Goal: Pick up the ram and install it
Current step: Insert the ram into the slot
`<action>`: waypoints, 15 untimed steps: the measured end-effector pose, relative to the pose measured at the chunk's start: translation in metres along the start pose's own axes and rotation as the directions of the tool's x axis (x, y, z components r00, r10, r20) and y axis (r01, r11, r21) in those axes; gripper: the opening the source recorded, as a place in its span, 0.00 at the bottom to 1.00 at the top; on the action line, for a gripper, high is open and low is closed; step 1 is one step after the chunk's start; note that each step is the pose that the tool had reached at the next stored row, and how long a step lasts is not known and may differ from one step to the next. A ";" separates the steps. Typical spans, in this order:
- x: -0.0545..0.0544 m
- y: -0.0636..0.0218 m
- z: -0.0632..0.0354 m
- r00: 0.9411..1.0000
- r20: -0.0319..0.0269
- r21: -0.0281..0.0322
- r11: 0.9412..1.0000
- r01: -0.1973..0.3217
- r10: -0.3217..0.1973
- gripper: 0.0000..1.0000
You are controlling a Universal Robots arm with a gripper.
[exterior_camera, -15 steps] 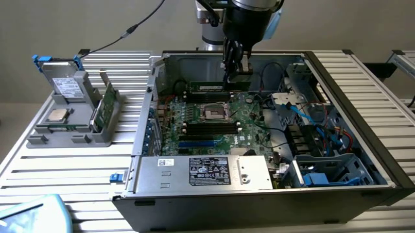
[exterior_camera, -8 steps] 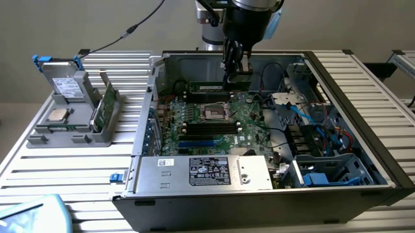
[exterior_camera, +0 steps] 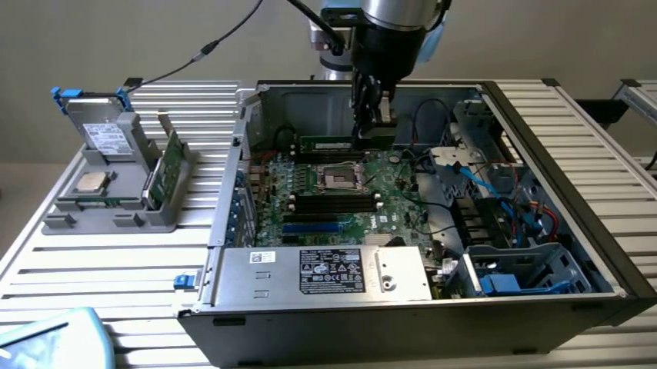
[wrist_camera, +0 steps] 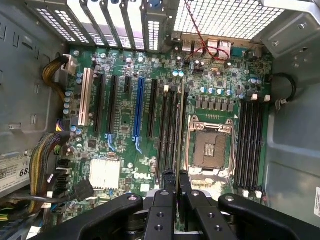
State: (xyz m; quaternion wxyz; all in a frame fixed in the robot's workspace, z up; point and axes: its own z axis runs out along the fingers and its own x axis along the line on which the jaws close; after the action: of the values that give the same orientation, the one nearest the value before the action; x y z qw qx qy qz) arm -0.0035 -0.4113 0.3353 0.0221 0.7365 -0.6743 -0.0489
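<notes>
My gripper (exterior_camera: 371,129) reaches down into the open computer case (exterior_camera: 231,192) and is shut on the ram (exterior_camera: 326,144), a long narrow green stick held level. The stick hangs just over the motherboard (exterior_camera: 395,211), on the far side of the empty processor socket (exterior_camera: 339,178). In the wrist view the gripper (wrist_camera: 177,176) pinches the ram (wrist_camera: 179,130) edge-on, so it shows as a thin line. It runs along the black memory slots (wrist_camera: 167,130) beside the socket (wrist_camera: 210,150). Whether it touches a slot I cannot tell.
At the exterior view's left a grey holder (exterior_camera: 72,219) carries a green expansion card (exterior_camera: 165,165), a square silver processor chip (exterior_camera: 92,182) and a drive (exterior_camera: 103,138). The power supply (exterior_camera: 328,269) fills the case's near side. Cables (exterior_camera: 493,192) and a drive cage (exterior_camera: 513,269) crowd the right.
</notes>
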 end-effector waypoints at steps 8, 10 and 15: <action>0.000 0.0024 0.0149 1.000 0.000 0.000 1.000 -0.001 0.001 0.13; 0.000 0.0040 0.0187 1.000 0.000 0.000 1.000 -0.002 0.002 0.13; 0.000 0.0064 0.0280 1.000 0.000 0.000 1.000 -0.002 0.002 0.13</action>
State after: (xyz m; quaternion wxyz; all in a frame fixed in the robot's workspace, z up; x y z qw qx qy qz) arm -0.0126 -0.4115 0.3081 0.0221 0.7359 -0.6749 -0.0489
